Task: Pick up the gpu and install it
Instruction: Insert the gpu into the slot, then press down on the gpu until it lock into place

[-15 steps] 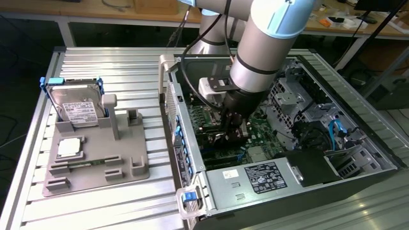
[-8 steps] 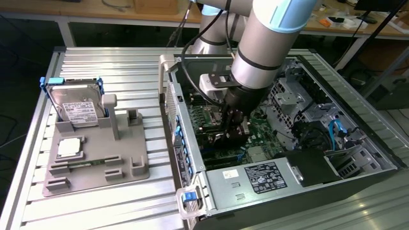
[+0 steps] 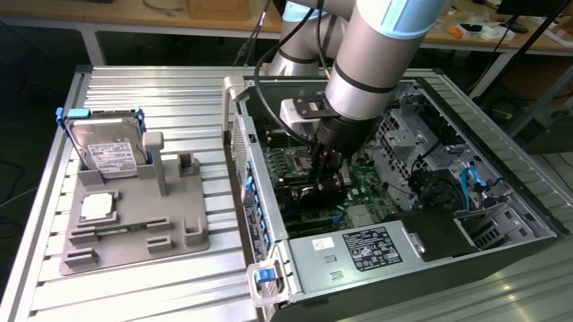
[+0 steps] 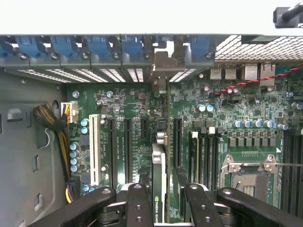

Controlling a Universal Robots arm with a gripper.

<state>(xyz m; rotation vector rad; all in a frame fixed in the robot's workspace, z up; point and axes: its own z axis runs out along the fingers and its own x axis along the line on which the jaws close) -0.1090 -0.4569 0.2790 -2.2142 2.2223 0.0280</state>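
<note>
Robotics laboratory or workshop. An open computer case [image 3: 243, 154] lies on a slotted aluminium table [image 3: 161, 87] beside a grey parts fixture [image 3: 134, 235]. Wooden workbenches [image 3: 117, 17] carrying cables [image 3: 161, 8] stand behind.

1. We look through the exterior view from high up and off the arm, tilted down over the ribbed table [image 3: 179, 87] and the open computer case [image 3: 255, 168], from a middling distance.
2. Through the wrist view we look from close by, along the gripper [image 4: 161, 177], squarely onto the motherboard [image 4: 137, 109].
3. We find that both views share the case interior: that motherboard and the gripper above it.
</note>
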